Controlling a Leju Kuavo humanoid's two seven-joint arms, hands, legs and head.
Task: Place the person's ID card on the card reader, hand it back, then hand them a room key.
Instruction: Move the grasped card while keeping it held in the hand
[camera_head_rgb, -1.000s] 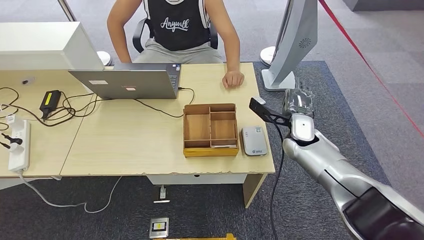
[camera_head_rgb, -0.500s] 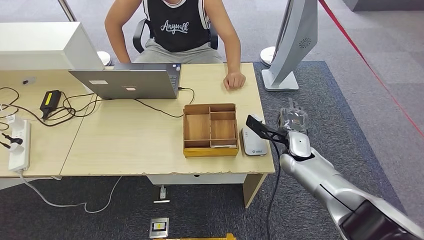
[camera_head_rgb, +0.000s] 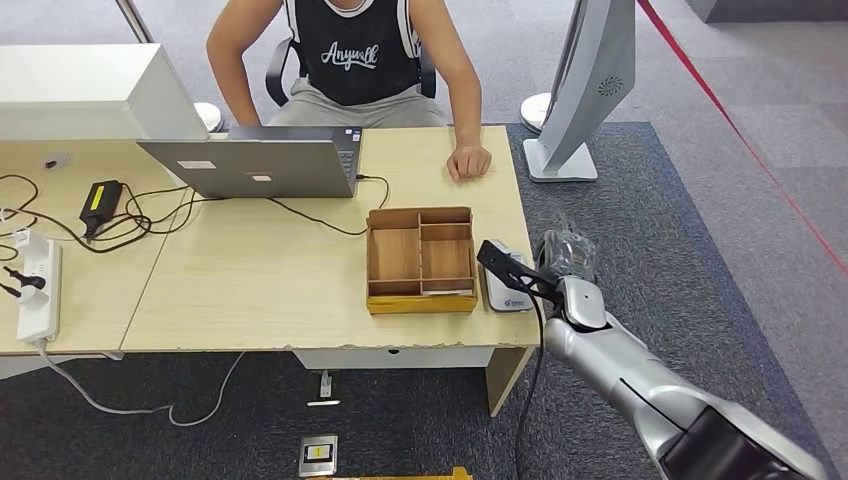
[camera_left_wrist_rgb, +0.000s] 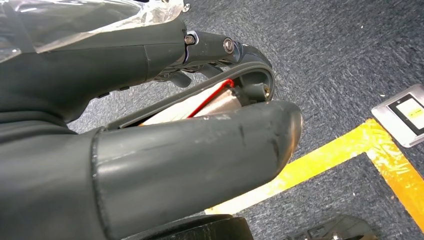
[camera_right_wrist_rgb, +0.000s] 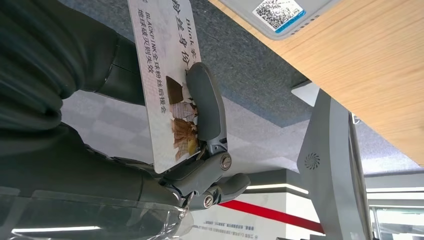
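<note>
Card (camera_right_wrist_rgb: 170, 85) is held in the right hand (camera_right_wrist_rgb: 165, 150): white w/ black print and a small picture, one dark finger (camera_right_wrist_rgb: 207, 107) pressed across its face, the rest of the hand behind it. In the head view that hand (camera_head_rgb: 567, 252) sits just off the desk's (camera_head_rgb: 250, 290) right edge, beside the reader (camera_head_rgb: 507, 293), w/ a black bracket over the reader's far part. Reader lies flat on the desk's right end, just right of the wooden tray (camera_head_rgb: 420, 259); its QR label shows in the right wrist view (camera_right_wrist_rgb: 276, 11). Left hand (camera_left_wrist_rgb: 165, 125) hangs over carpet w/ yellow floor tape (camera_left_wrist_rgb: 340, 155); whether it is open or holds anything I cannot tell. Person (camera_head_rgb: 355, 55) sits at the far side, fist (camera_head_rgb: 468, 161) resting on the desk, behind a laptop (camera_head_rgb: 255, 165).
</note>
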